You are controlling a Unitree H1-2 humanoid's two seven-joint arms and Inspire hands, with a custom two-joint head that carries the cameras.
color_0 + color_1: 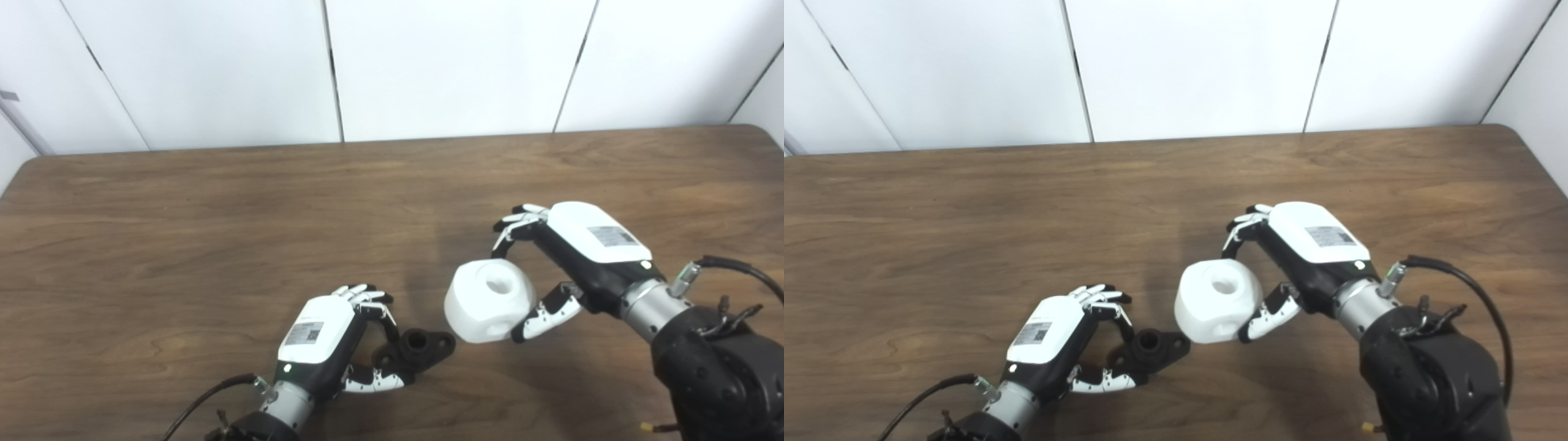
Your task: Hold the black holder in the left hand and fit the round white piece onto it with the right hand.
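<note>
The black holder (420,348) has a short upright tube and a flat flange, and it is held up over the wooden table (245,220) near the front. My left hand (334,337) is shut on the holder, with fingers above its near end and thumb below. The round white piece (489,299), with a hole in its top face, is held in my right hand (566,257) between fingers behind it and thumb in front. The piece hangs just right of and a little above the holder, apart from it. Both also show in the right eye view: holder (1153,348), piece (1217,300).
White wall panels (429,67) stand behind the table's far edge. The table's right corner (759,131) is rounded. A black cable (735,266) loops off my right forearm.
</note>
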